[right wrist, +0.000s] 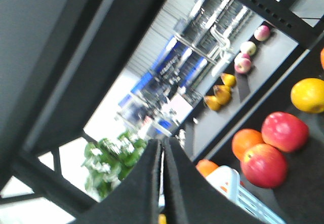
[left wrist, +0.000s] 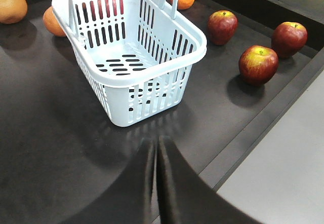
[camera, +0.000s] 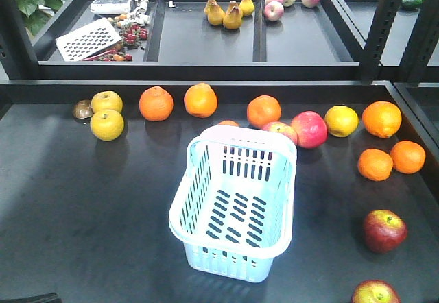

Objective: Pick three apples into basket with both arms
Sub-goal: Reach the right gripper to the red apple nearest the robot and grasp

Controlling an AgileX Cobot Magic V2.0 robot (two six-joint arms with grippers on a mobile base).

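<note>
The pale blue basket (camera: 230, 256) stands empty in the middle of the black table. Two dark red apples (camera: 384, 229) (camera: 374, 293) lie at the front right. In the left wrist view, three apples (left wrist: 223, 26) (left wrist: 289, 38) (left wrist: 258, 64) lie to the right of the basket (left wrist: 152, 89). My left gripper (left wrist: 156, 143) is shut and empty, hovering over the table just short of the basket's near end. My right gripper (right wrist: 163, 143) is shut, empty and raised, aimed past the basket's rim (right wrist: 228, 181) toward the back shelf. A bit of my left arm shows at the bottom left edge of the front view.
Oranges (camera: 156, 103), yellow-green fruits (camera: 107, 124) and two pink-red apples (camera: 309, 129) line the table's back, with more oranges (camera: 375, 164) at the right. A rear shelf holds pears (camera: 232, 15) and a grater (camera: 88, 40). Black frame posts (camera: 381, 22) stand at the right.
</note>
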